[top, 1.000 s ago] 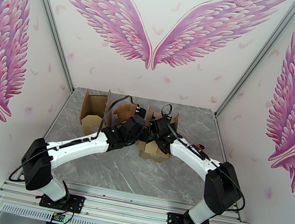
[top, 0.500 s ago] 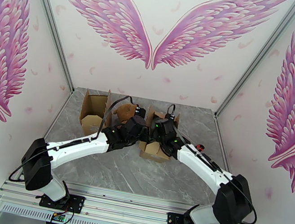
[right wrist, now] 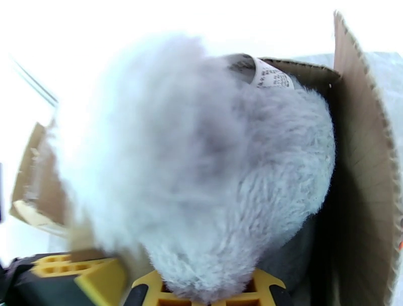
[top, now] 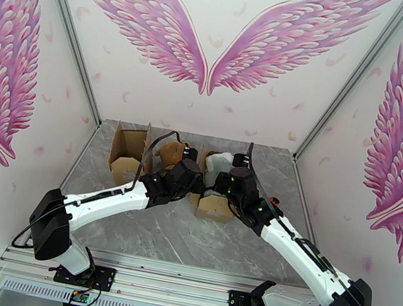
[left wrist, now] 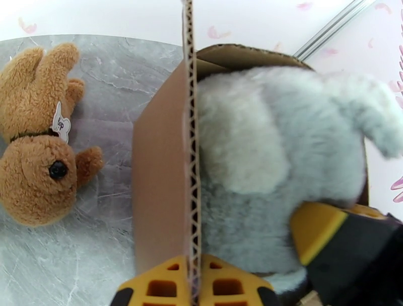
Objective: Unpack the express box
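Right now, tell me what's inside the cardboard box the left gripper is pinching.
A grey plush toy fills the box, with the right gripper shut on it. The left gripper pinches one box wall. Anything underneath the toy is covered, so I can't tell.

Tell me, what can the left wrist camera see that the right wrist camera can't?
Left wrist: a brown plush dog lying on the grey marble table, beside the brown cardboard box, and the left gripper pinching an upright corrugated cardboard flap. Right wrist: a white printed label on the fluffy grey plush toy, and the right gripper closed on its fur. Both: that toy inside the box.
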